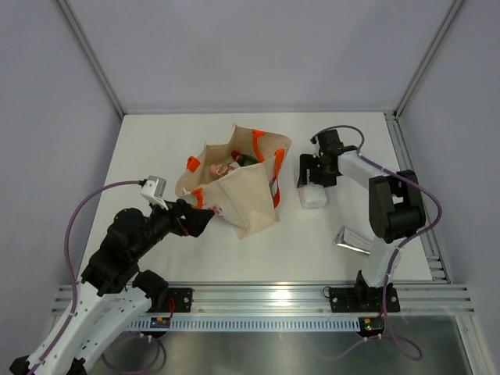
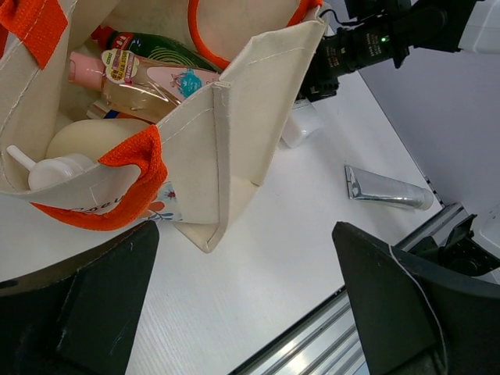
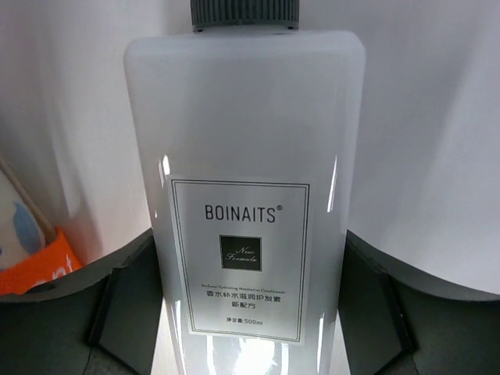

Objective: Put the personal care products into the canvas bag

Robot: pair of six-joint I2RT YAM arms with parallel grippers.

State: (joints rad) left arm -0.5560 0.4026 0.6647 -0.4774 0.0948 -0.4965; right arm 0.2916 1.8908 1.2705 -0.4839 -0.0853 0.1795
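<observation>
White and slick, probably heavy, the stiff bottle (image 1: 312, 199) is lying right of centre beside the bag (image 1: 250, 195), the right gripper (image 1: 312, 181) flanking its narrow edges mid-body, likely the best hold, squeeze uncertain, the left gripper (image 1: 205, 220) gaping empty.

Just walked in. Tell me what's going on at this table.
Toiletries are being packed into a canvas bag, which stands open with a pink bottle and a few others already inside. The left gripper sits open at the bag's near edge. The right gripper straddles a white flat bottle lying right of the bag; whether it grips yet is unclear. A silver tube lies on the table, not yet packed.
</observation>
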